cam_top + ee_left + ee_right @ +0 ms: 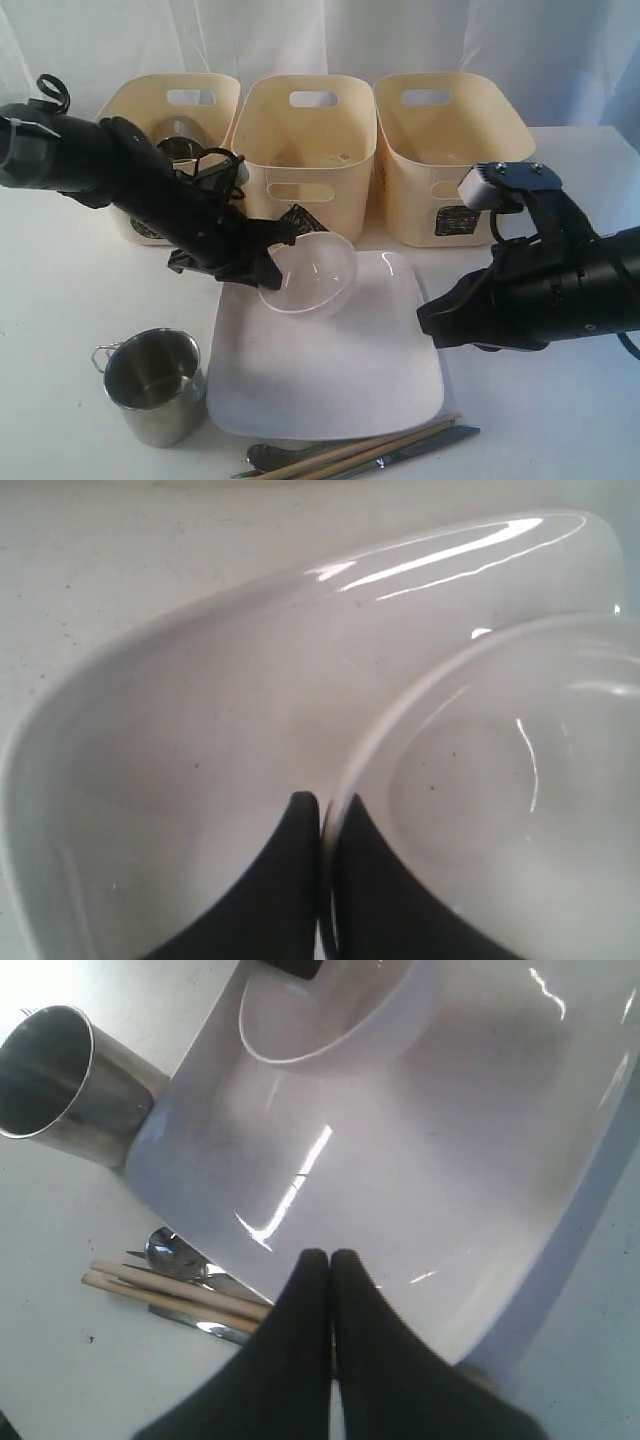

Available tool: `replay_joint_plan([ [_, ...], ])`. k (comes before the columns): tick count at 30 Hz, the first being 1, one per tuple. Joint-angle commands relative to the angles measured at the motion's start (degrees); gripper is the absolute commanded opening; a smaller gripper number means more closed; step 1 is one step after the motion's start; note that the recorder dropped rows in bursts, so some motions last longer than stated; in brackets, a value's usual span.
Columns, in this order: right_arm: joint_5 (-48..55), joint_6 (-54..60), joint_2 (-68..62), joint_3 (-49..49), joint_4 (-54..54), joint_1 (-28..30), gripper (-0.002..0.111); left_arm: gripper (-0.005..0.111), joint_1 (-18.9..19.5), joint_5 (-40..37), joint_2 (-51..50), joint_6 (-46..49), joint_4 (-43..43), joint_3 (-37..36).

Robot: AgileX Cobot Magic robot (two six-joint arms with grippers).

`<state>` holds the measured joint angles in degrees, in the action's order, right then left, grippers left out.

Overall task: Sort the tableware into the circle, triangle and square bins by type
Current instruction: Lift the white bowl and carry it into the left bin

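My left gripper [275, 262] [325, 805] is shut on the rim of the small white bowl [312, 275] [500, 810] [320, 1020]. The bowl is tilted over the far left corner of the large white square plate [330, 375] [200, 730] [430, 1140]. My right gripper [430, 320] [330, 1257] is shut and empty, just over the plate's right edge. A steel mug [152, 385] [60, 1070] stands left of the plate. Wooden chopsticks [370, 452] [170, 1295], a knife [435, 440] and a spoon [165, 1250] lie in front of the plate.
Three cream tubs stand in a row behind: left bin [125, 105], middle bin [310, 160], right bin [450, 165]. Steel ware [180, 150] shows inside the left one. The black marks on their fronts are partly hidden by my arms, so I cannot tell their shapes.
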<state>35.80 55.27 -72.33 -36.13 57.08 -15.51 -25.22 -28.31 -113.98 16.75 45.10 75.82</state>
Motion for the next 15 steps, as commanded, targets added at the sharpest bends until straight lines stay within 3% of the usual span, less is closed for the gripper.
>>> replay_joint_plan([
  [1,-0.11,-0.1,0.21,0.22,-0.32,-0.08,0.0,0.0,-0.14,-2.77,3.11,2.09,0.44,0.31],
  [8,-0.27,0.17,0.21,0.22,-0.43,-0.08,0.0,0.0,0.09,1.56,15.68,5.71,-4.89,0.31],
  [15,-0.27,0.17,0.21,0.22,-0.43,-0.08,0.0,0.0,4.85,9.21,20.77,5.47,-5.56,0.31],
])
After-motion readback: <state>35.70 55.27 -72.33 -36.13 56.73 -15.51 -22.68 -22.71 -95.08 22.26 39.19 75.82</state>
